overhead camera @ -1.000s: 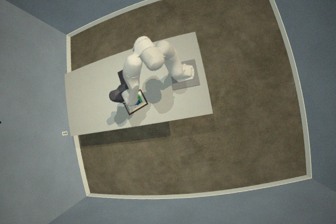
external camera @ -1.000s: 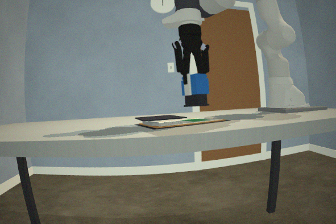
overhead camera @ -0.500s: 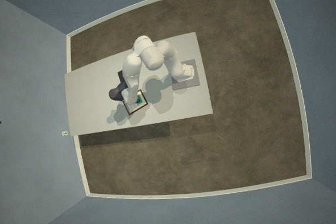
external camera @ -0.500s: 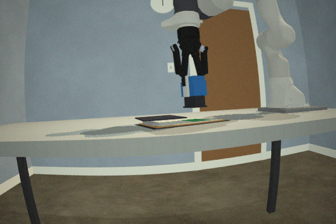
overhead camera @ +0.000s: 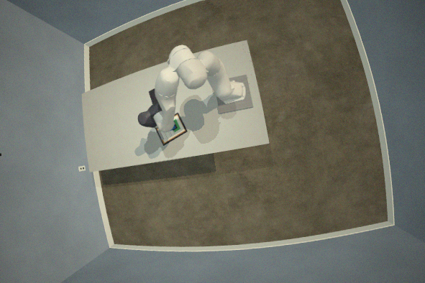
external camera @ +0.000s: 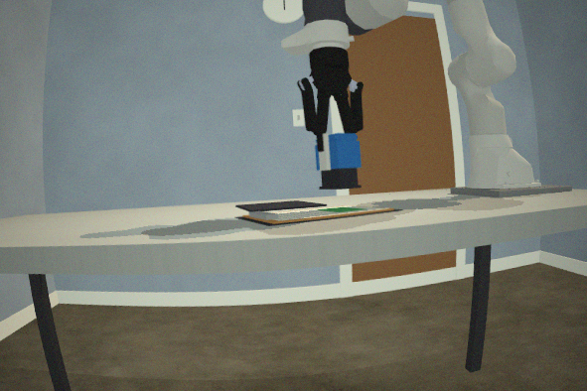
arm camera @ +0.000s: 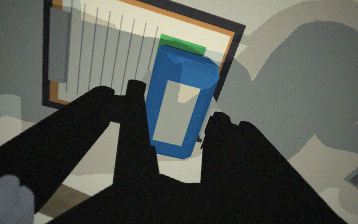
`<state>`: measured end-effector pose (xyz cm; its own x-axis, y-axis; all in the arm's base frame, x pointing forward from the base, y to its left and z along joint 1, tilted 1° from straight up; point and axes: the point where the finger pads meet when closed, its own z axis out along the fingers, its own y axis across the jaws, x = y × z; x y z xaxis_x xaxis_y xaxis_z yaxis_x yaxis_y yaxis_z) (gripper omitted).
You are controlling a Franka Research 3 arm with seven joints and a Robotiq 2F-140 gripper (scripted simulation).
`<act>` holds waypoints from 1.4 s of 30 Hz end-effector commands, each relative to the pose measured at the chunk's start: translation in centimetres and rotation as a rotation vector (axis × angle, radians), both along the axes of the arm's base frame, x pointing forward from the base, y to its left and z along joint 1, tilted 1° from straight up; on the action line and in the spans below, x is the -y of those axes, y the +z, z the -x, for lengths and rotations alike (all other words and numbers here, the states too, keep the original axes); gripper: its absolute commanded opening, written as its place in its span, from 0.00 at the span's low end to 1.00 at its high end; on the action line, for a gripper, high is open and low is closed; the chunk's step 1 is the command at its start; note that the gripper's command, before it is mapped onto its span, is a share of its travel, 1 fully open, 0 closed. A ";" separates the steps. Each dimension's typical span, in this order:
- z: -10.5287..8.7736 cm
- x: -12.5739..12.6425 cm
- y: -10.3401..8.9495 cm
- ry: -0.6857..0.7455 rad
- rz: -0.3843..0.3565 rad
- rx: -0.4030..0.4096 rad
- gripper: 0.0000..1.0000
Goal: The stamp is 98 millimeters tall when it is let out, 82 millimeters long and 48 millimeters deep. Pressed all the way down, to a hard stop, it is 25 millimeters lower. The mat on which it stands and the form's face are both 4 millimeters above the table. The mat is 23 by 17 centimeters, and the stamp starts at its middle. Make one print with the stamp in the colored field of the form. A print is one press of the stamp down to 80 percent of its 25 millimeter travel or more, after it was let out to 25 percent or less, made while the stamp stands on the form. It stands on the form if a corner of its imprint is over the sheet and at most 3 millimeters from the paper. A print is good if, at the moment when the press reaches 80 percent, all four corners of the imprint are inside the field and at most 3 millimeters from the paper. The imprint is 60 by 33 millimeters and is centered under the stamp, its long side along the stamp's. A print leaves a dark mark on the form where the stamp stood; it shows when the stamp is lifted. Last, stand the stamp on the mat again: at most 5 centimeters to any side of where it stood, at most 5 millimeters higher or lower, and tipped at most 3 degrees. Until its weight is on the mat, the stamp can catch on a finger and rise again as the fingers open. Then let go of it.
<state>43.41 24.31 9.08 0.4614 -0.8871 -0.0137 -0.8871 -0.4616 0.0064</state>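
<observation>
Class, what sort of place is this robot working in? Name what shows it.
Probably a plain indoor workroom: blue walls, a brown door, and one table bearing the arm, whose gripper holds a stamp.

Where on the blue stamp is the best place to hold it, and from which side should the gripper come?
Grip the stamp on its blue upper body, from straight above, fingers on its two broad flat faces, as the gripper holds it now. Those faces are parallel and upright. The dark foot below should stay free, since it must meet the form.
</observation>
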 end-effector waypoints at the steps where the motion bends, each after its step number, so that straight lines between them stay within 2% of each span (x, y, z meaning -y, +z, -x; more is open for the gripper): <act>1: -0.1 0.1 -0.5 -0.004 0.001 0.004 0.18; 18: -0.1 0.0 -3.5 -0.004 0.001 0.004 0.18; 42: 0.0 0.0 -3.8 -0.004 0.001 0.004 0.18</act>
